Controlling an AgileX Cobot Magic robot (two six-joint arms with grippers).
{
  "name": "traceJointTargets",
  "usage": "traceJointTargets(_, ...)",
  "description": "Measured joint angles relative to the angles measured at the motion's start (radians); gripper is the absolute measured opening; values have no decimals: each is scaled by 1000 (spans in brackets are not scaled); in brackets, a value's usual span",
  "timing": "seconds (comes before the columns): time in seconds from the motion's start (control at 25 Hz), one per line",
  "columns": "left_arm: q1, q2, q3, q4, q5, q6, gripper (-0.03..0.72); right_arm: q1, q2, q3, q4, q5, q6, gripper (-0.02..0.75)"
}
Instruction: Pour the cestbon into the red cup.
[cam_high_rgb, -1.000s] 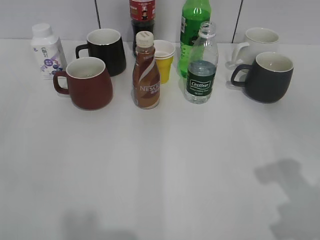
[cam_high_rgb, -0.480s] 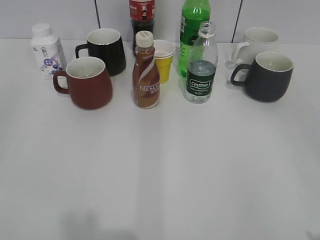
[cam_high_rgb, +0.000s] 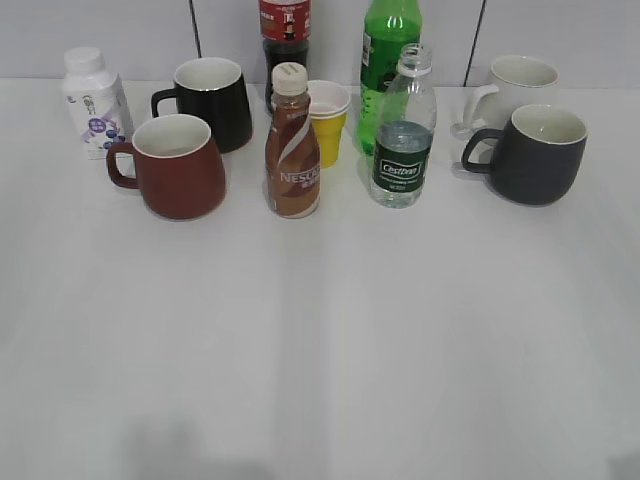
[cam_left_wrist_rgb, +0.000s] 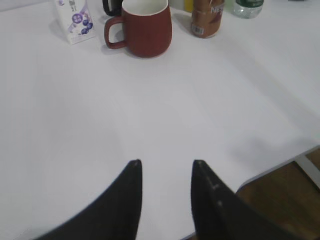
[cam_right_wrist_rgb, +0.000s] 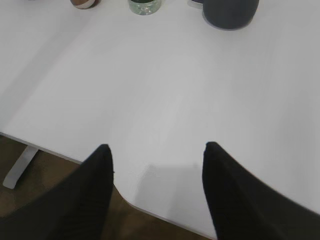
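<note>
The cestbon (cam_high_rgb: 403, 132), a small clear capless bottle with a dark green label, stands upright right of centre at the back of the table; only its base shows in the right wrist view (cam_right_wrist_rgb: 145, 6) and the left wrist view (cam_left_wrist_rgb: 247, 7). The red cup (cam_high_rgb: 178, 166), a maroon mug with a white inside, stands at the left with its handle to the left, also in the left wrist view (cam_left_wrist_rgb: 145, 27). Neither gripper shows in the exterior view. My left gripper (cam_left_wrist_rgb: 165, 164) is open and empty near the table's front edge. My right gripper (cam_right_wrist_rgb: 157, 147) is open and empty over the front edge.
A brown Nescafe bottle (cam_high_rgb: 292, 144) stands between cup and cestbon. Behind are a black mug (cam_high_rgb: 212, 102), a yellow paper cup (cam_high_rgb: 328, 120), a green soda bottle (cam_high_rgb: 385, 45) and a dark cola bottle (cam_high_rgb: 284, 30). A white bottle (cam_high_rgb: 92, 100) stands far left; a dark grey mug (cam_high_rgb: 533, 153) and white mug (cam_high_rgb: 515, 85) right.
A dark shadow that lay on the table at the lower right a second ago has gone. The objects on the table have not moved.
</note>
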Motion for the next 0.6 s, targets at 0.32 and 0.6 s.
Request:
traceJointTargets(0.32, 0, 0, 1, -50, -8, 0, 255, 0, 0, 0, 0, 0, 0, 430)
traceJointTargets(0.6, 0, 0, 3, -54, -8, 0, 243, 0, 0, 0, 0, 0, -1, 430)
